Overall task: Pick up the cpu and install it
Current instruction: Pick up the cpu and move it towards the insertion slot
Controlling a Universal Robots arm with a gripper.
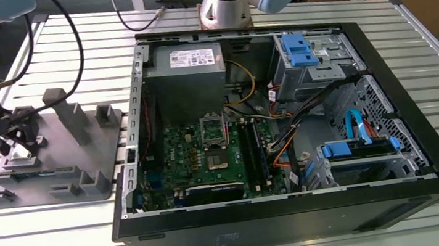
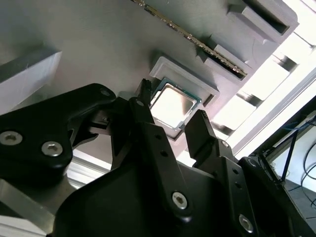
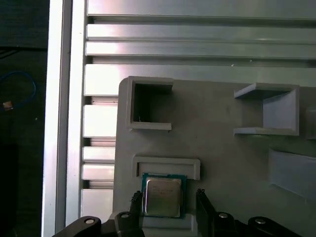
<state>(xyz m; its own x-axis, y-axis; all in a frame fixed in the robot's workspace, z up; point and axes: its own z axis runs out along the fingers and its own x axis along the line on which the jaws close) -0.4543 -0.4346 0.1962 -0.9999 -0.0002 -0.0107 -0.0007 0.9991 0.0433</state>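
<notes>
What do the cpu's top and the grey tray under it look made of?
The small square cpu has a silvery, metal-looking top with soft reflections and a green board edge. The large grey tray looks like matte plastic, though I can't be sure: even colour, dull surface.

Tool [image 2: 172, 102] straddles cpu [image 3: 163, 197]; nest rim [image 3: 167, 165] blocks 1 edge; tray posts [image 1: 65, 112] nr.

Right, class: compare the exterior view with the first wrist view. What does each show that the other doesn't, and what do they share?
The exterior view adds the open black computer case, with the green motherboard and its rectangular metal socket frame inside.

The first wrist view adds a close look at the small flat square silvery-topped cpu lying in a shallow recess. The black gripper is open, with one finger either side of the chip.

Both show the large grey plastic tray with upright posts, resting on the slatted metal table.
</notes>
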